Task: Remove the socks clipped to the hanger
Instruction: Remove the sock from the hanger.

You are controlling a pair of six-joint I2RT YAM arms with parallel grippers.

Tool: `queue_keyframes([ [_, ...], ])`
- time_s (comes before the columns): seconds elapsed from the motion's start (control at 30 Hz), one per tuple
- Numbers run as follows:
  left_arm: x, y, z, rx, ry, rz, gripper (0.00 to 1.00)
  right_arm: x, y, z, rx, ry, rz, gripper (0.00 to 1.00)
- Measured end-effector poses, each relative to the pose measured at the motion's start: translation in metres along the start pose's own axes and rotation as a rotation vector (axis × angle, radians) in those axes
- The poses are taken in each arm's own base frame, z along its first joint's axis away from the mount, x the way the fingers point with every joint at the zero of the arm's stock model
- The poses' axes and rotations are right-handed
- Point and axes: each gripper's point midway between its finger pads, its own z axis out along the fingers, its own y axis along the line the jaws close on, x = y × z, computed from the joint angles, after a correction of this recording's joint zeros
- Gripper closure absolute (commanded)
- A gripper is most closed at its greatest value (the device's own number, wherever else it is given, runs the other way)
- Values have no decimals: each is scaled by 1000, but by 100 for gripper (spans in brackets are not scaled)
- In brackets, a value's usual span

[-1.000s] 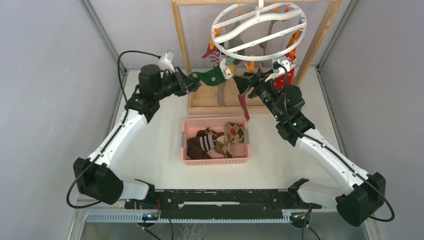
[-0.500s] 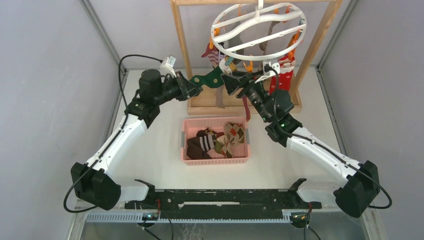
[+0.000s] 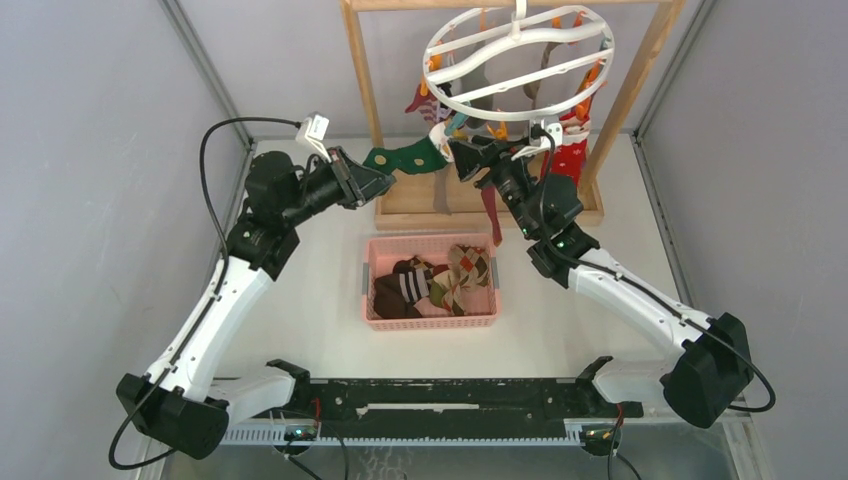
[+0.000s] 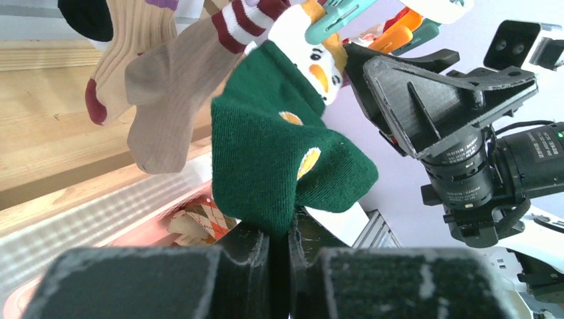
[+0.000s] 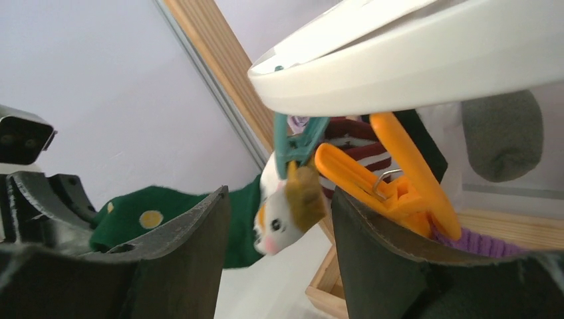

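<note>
The white ring hanger (image 3: 515, 62) hangs from the wooden rack, with several socks (image 3: 570, 155) clipped round its rim. My left gripper (image 3: 376, 182) is shut on the toe of a green sock (image 4: 279, 146) with yellow dots, stretched out to the left. Its white animal-face cuff (image 5: 276, 216) is held in a teal clip (image 5: 298, 143). My right gripper (image 5: 279, 199) is open just under the ring (image 5: 425, 60), the teal clip above the gap between its fingers. An orange clip (image 5: 389, 183) rests against the right finger (image 5: 379, 252). A beige sock (image 4: 169, 93) hangs beside the green one.
The wooden frame rack (image 3: 362, 80) stands at the back on its base board (image 3: 420, 205). A pink basket (image 3: 430, 241) with several socks in it sits in front of the rack, between the arms. Grey walls close in both sides.
My left arm has risen a little, keeping the green sock stretched out. My right gripper has moved up and left under the ring to the teal clip and opened a little.
</note>
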Motion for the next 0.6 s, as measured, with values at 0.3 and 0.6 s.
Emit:
queue_keyframes([
  [0.3, 5, 3, -4, -16, 22, -16, 87, -11, -16, 3, 26, -25, -4, 36],
  [0.6, 7, 4, -5, -17, 35, -22, 87, -19, -13, 7, -6, -63, 21, 35],
])
